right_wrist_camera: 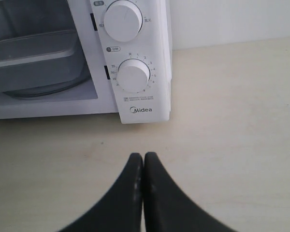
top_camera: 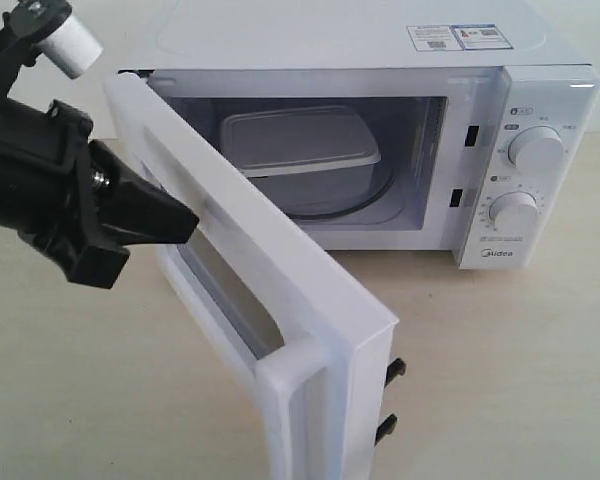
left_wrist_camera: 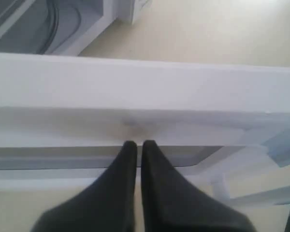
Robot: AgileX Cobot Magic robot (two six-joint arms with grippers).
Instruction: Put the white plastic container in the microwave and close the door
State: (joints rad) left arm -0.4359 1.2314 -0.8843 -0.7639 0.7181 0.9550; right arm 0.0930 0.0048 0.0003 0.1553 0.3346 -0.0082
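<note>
The white plastic container (top_camera: 300, 145) sits inside the white microwave (top_camera: 540, 90) on the glass turntable, also seen in the right wrist view as the container (right_wrist_camera: 34, 53). The door (top_camera: 235, 255) stands about half open, swung out toward the front. My left gripper (top_camera: 185, 220) is shut, its tips pressed against the door's outer face (left_wrist_camera: 135, 92) near the window; in its own view the left gripper (left_wrist_camera: 138, 144) holds nothing. My right gripper (right_wrist_camera: 143, 155) is shut and empty, hovering over the table in front of the dials (right_wrist_camera: 134, 76).
The microwave stands on a light beige table (top_camera: 500, 380). Two black latch hooks (top_camera: 390, 400) stick out of the door's free edge near the front. A white wall is behind the microwave.
</note>
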